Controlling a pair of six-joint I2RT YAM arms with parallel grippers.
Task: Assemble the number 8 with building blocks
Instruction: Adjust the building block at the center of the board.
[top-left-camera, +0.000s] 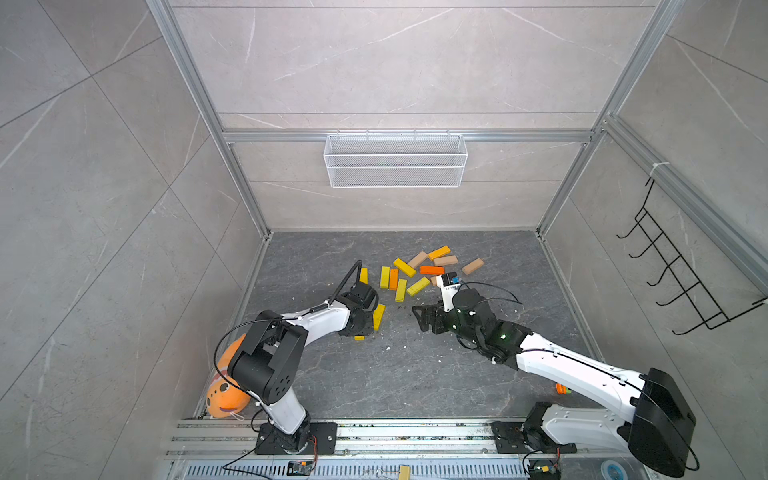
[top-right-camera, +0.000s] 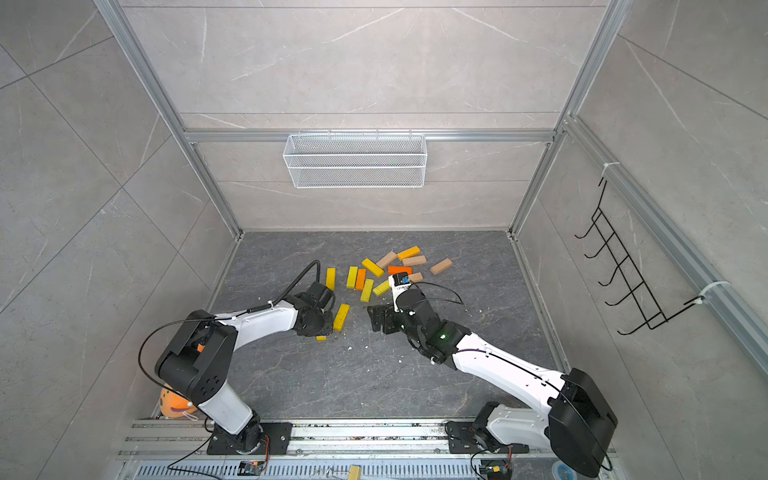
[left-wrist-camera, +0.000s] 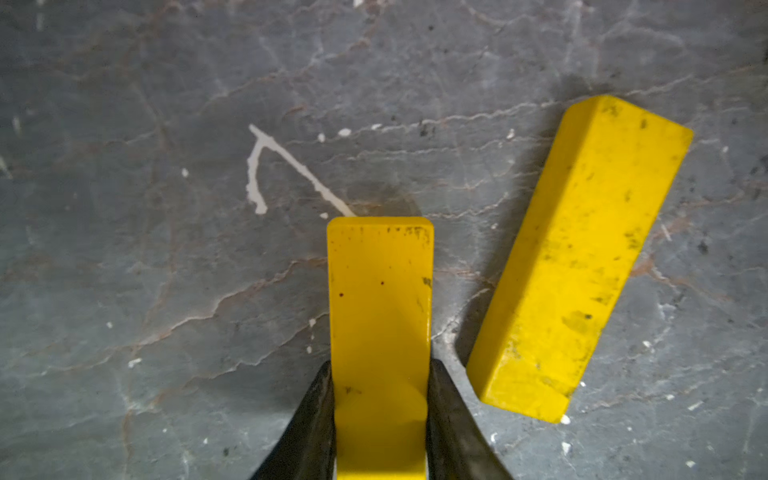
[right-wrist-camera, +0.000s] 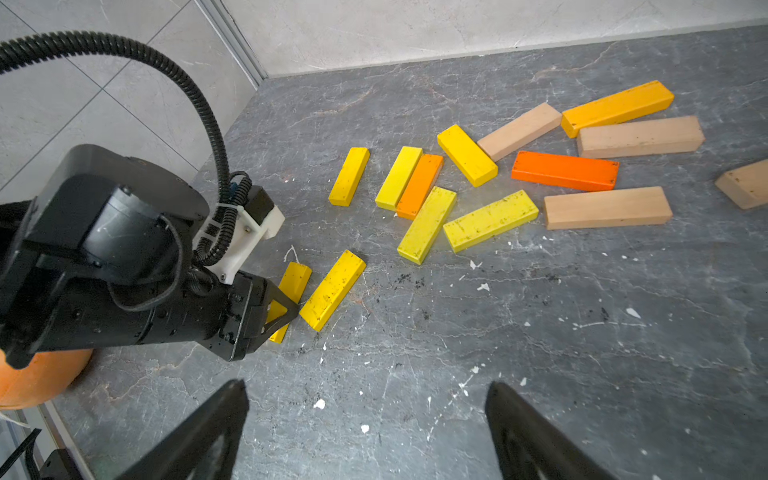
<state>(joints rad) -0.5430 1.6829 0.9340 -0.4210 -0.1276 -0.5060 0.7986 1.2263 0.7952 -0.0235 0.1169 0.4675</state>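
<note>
My left gripper (left-wrist-camera: 380, 374) is shut on a yellow building block (left-wrist-camera: 380, 291), low over the dark floor. The block runs lengthwise out between the two fingers. In a top view only a bit of it (top-left-camera: 359, 338) shows under the gripper (top-left-camera: 360, 328). A second yellow block (left-wrist-camera: 582, 257) lies loose right beside it, also seen in both top views (top-left-camera: 378, 317) (top-right-camera: 341, 317). Several more yellow, orange and tan blocks (right-wrist-camera: 564, 170) lie scattered further back (top-left-camera: 404, 267). My right gripper (right-wrist-camera: 368, 390) is open and holds nothing, hovering near the floor's middle (top-left-camera: 419, 318).
An orange plush fish (top-left-camera: 226, 395) lies at the front left corner behind the left arm. A white wire basket (top-left-camera: 395, 160) hangs on the back wall, and a black hook rack (top-left-camera: 681, 274) on the right wall. A small orange item (top-left-camera: 562, 389) sits under the right arm.
</note>
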